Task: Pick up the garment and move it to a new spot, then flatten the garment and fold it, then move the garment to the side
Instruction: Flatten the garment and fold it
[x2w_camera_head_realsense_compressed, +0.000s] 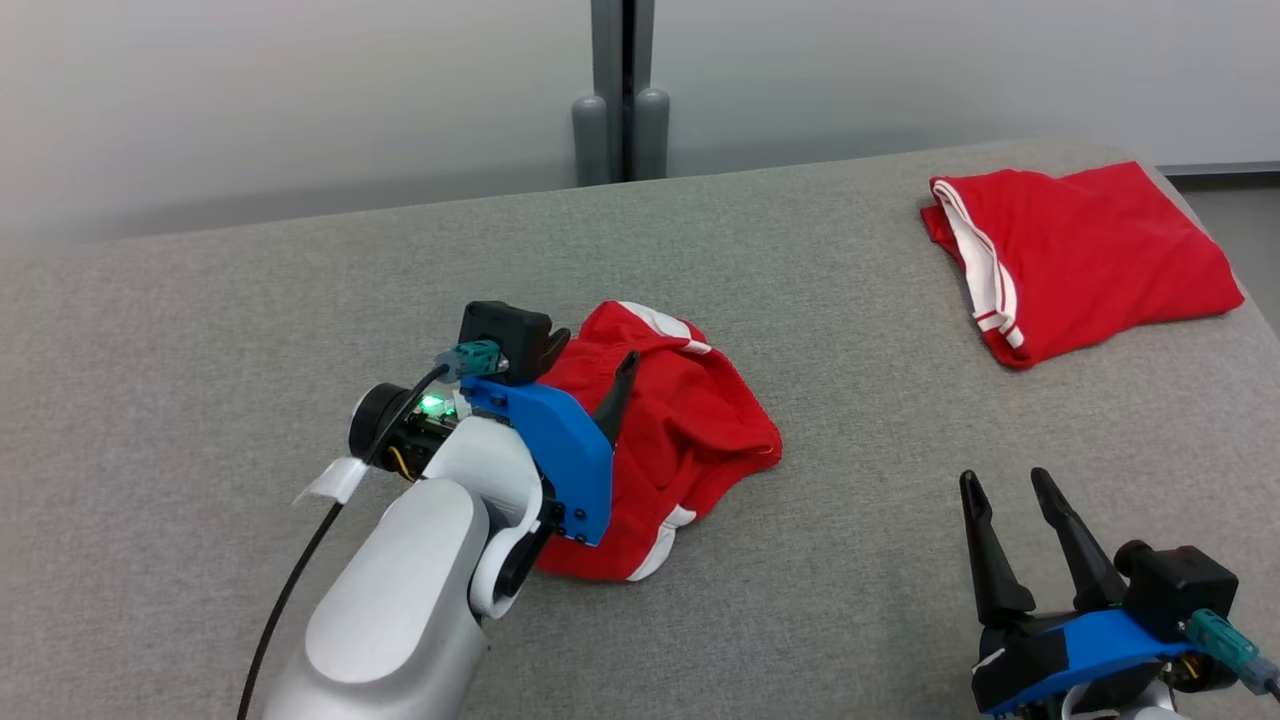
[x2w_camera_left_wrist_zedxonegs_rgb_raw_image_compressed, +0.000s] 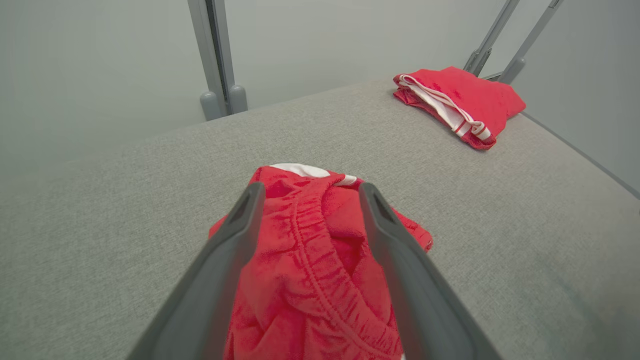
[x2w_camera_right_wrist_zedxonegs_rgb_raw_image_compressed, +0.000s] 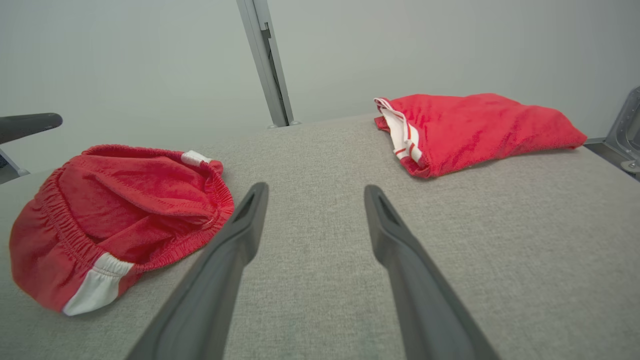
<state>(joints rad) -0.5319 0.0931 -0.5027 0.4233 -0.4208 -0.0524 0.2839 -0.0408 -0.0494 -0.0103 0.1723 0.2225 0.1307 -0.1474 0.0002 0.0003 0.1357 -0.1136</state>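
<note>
Your left gripper (x2w_camera_head_realsense_compressed: 597, 347) is spread wide with nothing held. In the left wrist view its two fingers straddle the gathered elastic waistband (x2w_camera_left_wrist_zedxonegs_rgb_raw_image_compressed: 320, 250) of the crumpled red shorts (x2w_camera_head_realsense_compressed: 690, 430). You can't tell whether the tips touch cloth yet.

Your right gripper (x2w_camera_head_realsense_compressed: 1004, 478) is also wide open and empty, near the front right of the grey fabric-covered tabletop (x2w_camera_head_realsense_compressed: 300, 300), well apart from the shorts.

The shorts sit in a heap around mid-tabletop, toward the front edge, white side trim showing. A second red garment (x2w_camera_head_realsense_compressed: 1100, 250) lies folded at the far right corner.

The shorts look like light, soft terry: limp, grippy, not fragile. Expect sag and bunching once lifted. Bite the waistband ridge; it's the thickest part and should hold best. Thin layers may slip or come up doubled.
</note>
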